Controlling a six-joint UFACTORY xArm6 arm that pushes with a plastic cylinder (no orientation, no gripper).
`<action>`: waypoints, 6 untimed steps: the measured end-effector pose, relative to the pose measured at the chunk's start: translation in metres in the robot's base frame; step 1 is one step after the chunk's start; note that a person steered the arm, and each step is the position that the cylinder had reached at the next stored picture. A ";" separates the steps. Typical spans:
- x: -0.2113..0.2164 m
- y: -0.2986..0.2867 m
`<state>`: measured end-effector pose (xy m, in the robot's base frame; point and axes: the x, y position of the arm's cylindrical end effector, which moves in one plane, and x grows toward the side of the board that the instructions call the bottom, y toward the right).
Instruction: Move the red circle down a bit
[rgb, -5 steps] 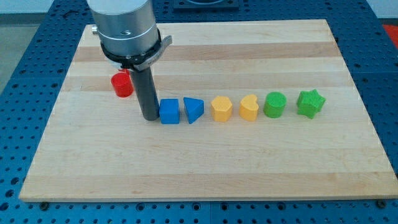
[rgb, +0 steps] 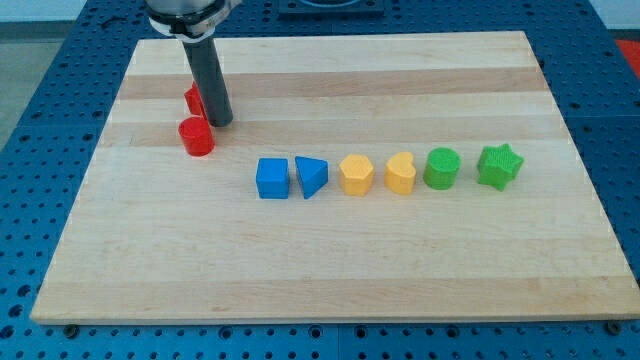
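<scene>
While the arm carries no claw at all, only a straight dark rod with nothing to open or close, my tip (rgb: 221, 123) is resting on the pale wooden board (rgb: 330, 260) just to the right of and slightly above the red plastic circle block (rgb: 197, 136), close enough that contact cannot be ruled out. A second red plastic block (rgb: 193, 99), its shape partly hidden by the rod, is sitting just above the circle, toward the view's top. Well apart to the right, a row is lying: blue cube (rgb: 272, 179), blue triangular block (rgb: 311, 176), two yellow blocks (rgb: 356, 174) (rgb: 400, 173), green cylinder (rgb: 442, 168), green star (rgb: 499, 166). To do the push well, the tip is probably needing to settle directly above the circle's centre, between the two red blocks, then press downward gently without disturbing the upper one.
</scene>
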<state>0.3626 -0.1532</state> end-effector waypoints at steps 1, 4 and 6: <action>0.000 -0.019; 0.040 -0.024; 0.058 -0.037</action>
